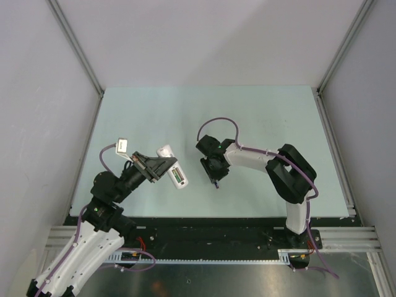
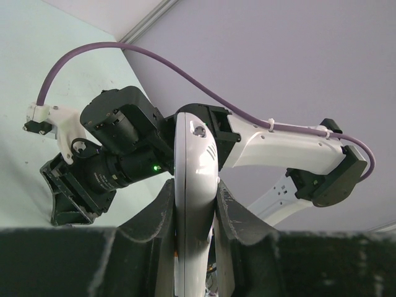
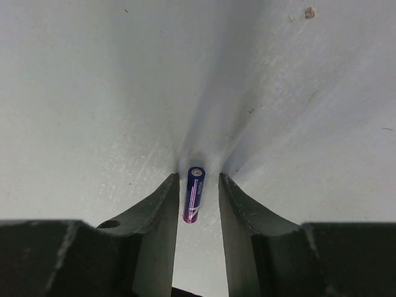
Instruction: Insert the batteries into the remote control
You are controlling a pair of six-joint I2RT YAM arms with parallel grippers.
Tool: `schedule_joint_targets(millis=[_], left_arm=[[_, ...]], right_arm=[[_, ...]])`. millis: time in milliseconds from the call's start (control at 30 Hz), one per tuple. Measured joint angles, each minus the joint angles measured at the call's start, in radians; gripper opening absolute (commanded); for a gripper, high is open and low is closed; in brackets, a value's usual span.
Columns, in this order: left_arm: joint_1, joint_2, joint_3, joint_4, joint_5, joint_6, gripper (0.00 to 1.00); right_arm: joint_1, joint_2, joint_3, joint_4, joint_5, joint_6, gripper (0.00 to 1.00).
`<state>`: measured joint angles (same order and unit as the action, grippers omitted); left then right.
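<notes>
Two jaws of the right gripper [image 3: 197, 177] stand partly apart, straddling the purple battery [image 3: 193, 198], which lies flat on the table [image 3: 93, 93]; a slim gap shows on each side, no contact seen. Step looks like the pick: close squarely on the mid-body and evenly from both sides, so it cannot roll or pivot. Left gripper [image 2: 195, 189] is clamped on the remote control [image 2: 195, 154], held off the table; green battery [image 1: 179, 177] apparently seated in its recess.

Overhead camera looks down; close left wrist view shares remote control [image 1: 166, 153].
</notes>
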<state>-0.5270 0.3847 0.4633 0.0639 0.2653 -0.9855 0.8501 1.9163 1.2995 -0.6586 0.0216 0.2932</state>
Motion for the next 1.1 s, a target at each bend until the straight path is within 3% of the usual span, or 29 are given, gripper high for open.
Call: schedule_joint_targets(millis=[267, 433, 800, 1100], left_arm=[[0.0, 0.0, 0.0, 0.0, 0.0, 0.0, 0.0], [0.0, 0.0, 0.0, 0.0, 0.0, 0.0, 0.0], [0.0, 0.0, -0.002, 0.0, 0.0, 0.0, 0.0], [0.0, 0.058, 0.023, -0.006, -0.008, 0.0, 0.0]], right_arm=[[0.0, 0.012, 0.015, -0.002, -0.001, -0.003, 0.2], [0.0, 0.013, 0.017, -0.003, -0.003, -0.007, 0.0], [0.008, -0.023, 0.018, -0.004, 0.039, 0.013, 0.0], [0.133, -0.431, 0.015, 0.104, 0.272, 0.051, 0.0]])
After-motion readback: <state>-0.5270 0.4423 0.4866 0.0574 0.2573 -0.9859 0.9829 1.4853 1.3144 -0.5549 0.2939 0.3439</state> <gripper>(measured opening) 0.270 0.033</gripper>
